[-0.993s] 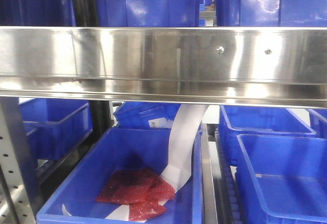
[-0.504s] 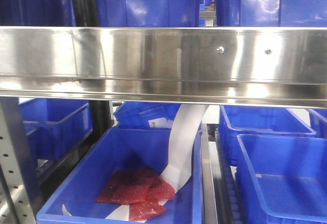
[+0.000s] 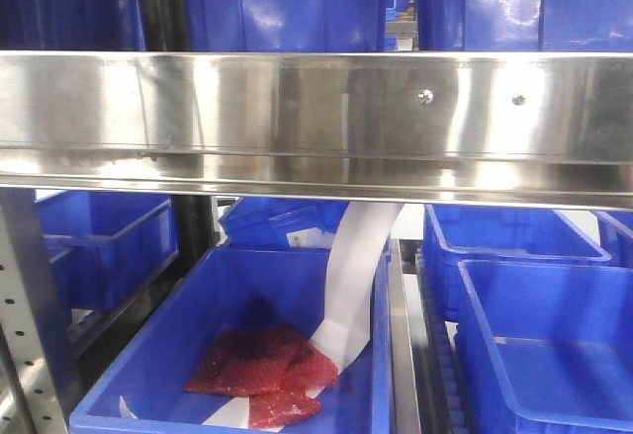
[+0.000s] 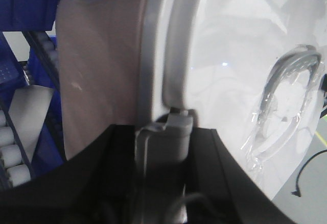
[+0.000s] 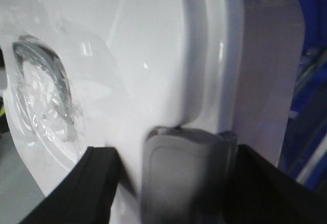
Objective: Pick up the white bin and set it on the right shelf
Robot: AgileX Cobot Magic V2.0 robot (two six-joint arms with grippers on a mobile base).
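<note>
Lately changed: nothing we can make out. In the front view the right shelf (image 3: pixel 316 108) with its steel rail, the blue bins (image 3: pixel 534 335) and the red packets (image 3: pixel 262 365) lie just as they did a second ago. No pale edge has come in.
Meaning for the task: we judge the carry to be paused or barely creeping. The placing is all still to do.
White bin: the white bin (image 4: pixel 230 55) is not on the rack. It fills both wrist views, pressed up against each pincer, one end to each.
Left pincer: the left pincer (image 4: pixel 164 152) has its dark jaws narrowly parted, just wide enough for the grey clasp (image 4: pixel 163 134) at the rim. Both jaws meet the clasp, so we read it as clenched on the bin.
Lid handle: the recessed handle (image 4: pixel 286 96), under crinkled film, lies ahead of that pincer and off to its right.
Right pincer: the right pincer (image 5: pixel 179 183) straddles a matching clasp at the other end. One jaw is against it, but a pale sliver shows beside the other. We cannot tell whether it is clamped or only resting.
Beyond the left pincer: the conveyor rollers (image 4: pixel 13 147) of a rack lie past the bin's far wall, near but not touching it.
</note>
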